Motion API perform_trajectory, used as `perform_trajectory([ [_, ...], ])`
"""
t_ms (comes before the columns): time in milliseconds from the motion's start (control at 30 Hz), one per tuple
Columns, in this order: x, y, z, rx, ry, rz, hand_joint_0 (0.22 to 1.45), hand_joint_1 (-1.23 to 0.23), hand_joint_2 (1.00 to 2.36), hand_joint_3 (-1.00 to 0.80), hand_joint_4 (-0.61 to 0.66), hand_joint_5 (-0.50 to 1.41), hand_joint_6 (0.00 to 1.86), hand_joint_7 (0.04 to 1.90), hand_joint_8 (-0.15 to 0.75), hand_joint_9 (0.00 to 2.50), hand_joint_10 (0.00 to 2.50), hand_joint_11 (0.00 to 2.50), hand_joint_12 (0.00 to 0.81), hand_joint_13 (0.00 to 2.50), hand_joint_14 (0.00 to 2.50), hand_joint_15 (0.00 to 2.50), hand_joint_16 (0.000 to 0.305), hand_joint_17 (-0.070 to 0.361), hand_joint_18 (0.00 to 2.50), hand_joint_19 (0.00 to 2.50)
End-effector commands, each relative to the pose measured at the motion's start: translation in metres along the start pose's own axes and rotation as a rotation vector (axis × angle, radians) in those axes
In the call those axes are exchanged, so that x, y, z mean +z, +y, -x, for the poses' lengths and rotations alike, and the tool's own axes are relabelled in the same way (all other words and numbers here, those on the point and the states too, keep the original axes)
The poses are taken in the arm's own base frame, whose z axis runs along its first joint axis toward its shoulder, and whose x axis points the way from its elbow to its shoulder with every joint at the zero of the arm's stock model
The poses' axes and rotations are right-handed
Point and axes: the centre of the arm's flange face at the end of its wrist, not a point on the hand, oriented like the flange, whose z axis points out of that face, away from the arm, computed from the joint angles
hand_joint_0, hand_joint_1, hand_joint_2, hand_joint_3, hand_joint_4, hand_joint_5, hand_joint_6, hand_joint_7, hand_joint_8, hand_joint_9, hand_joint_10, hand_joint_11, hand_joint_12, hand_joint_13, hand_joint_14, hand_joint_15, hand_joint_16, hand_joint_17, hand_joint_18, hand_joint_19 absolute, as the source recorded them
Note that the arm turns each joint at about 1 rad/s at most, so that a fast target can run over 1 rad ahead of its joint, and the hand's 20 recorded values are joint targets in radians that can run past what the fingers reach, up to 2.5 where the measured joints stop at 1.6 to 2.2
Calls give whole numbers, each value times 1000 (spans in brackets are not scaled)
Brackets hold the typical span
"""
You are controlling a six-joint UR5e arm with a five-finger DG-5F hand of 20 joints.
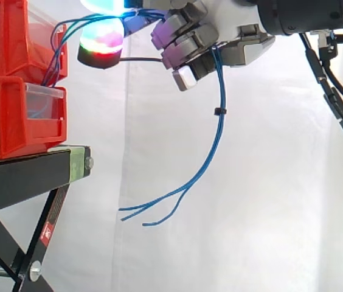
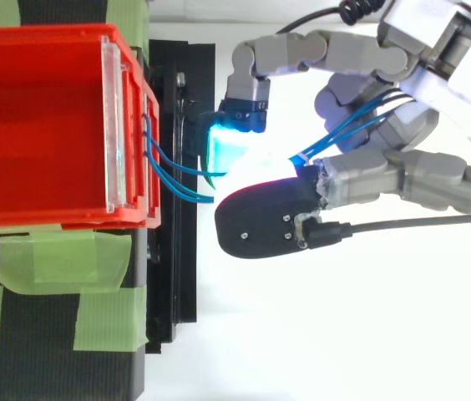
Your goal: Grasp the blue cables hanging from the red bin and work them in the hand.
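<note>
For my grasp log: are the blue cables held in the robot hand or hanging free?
Held. Fingers of the robot hand curl round the blue cables, which run from the red bin through it; loose ends dangle below.

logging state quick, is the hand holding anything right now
Hand: shut on the blue cables, which run from the red bin through its curled fingers.
</note>
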Motion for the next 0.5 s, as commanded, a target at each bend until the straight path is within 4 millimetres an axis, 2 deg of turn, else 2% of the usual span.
perform_trajectory([
  [0, 0, 0, 0, 0, 0, -1, 826, -654, 1012, -715, 225, 238, 279, 1378, 615, 1538, 2500, 2500, 681, 1957, 2500, 1860, 213, 160, 2343, 644],
  [467, 0, 0, 1, 1, 4, 0, 906, -660, 1014, -687, 234, 136, 458, 1273, 615, 1538, 2500, 2500, 681, 1957, 2500, 1860, 213, 160, 2343, 644],
])
